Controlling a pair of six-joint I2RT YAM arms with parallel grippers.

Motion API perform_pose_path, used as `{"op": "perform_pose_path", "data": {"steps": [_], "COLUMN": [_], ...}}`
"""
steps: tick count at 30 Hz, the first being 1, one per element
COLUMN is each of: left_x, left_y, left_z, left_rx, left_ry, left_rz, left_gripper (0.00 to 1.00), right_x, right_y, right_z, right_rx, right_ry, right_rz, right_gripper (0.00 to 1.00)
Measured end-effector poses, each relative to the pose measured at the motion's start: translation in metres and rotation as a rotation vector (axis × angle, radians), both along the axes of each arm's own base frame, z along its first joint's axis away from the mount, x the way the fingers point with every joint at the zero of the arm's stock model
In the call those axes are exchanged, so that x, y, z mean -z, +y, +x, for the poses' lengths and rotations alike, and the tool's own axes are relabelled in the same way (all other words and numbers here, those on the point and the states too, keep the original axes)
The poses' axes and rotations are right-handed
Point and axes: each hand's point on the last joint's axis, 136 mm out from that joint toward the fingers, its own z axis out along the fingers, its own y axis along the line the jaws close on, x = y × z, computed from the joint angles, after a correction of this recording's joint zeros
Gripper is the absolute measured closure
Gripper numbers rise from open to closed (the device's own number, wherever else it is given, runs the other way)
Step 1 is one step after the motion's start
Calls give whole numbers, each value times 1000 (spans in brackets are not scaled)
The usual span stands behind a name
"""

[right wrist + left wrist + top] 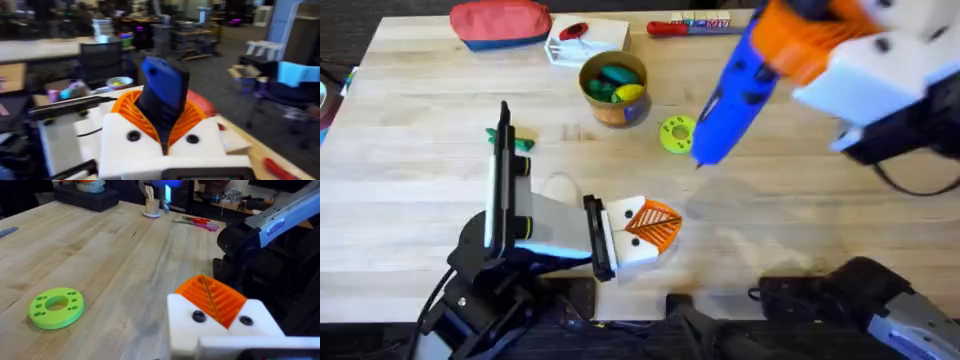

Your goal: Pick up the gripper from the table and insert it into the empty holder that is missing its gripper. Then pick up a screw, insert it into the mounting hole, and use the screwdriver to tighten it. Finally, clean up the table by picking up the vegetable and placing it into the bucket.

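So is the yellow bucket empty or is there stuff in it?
Not empty. In the overhead view, the bucket holds green, blue and yellow toy pieces piled up to about its rim.

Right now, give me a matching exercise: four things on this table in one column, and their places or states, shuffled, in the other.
Things:
1. screwdriver
2. bucket
3. lime green ring disc
4. red pouch

Places or states:
A. flat on the wood by the screwdriver's tip
B. at the table's far edge
C. held aloft in the right gripper
D. holding green and yellow toys

Pairs: 1-C, 2-D, 3-A, 4-B
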Motion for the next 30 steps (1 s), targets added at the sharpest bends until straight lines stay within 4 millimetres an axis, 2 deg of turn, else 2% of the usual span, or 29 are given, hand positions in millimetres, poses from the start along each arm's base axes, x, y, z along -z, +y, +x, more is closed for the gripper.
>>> {"op": "perform_pose_path", "data": {"steps": [5, 10, 14, 19, 30], "left_x": [0, 0, 0, 0, 0], "left_y": [0, 0, 0, 0, 0], "left_z": [0, 0, 0, 0, 0], "left_rx": [0, 0, 0, 0, 0], "left_ry": [0, -1, 0, 0, -1], "left_rz": [0, 0, 0, 0, 0], "left_gripper": [983, 983, 983, 983, 983], "right_x": [8, 6, 10, 23, 23], "right_y": [42, 70, 85, 96, 97], "right_z": [-17, -30, -31, -24, -22], "right_rx": [-136, -214, -242, -240, -236], "right_ry": [47, 47, 57, 84, 74], "right_rz": [12, 33, 32, 4, 5], "right_gripper": [994, 994, 994, 994, 994]}}
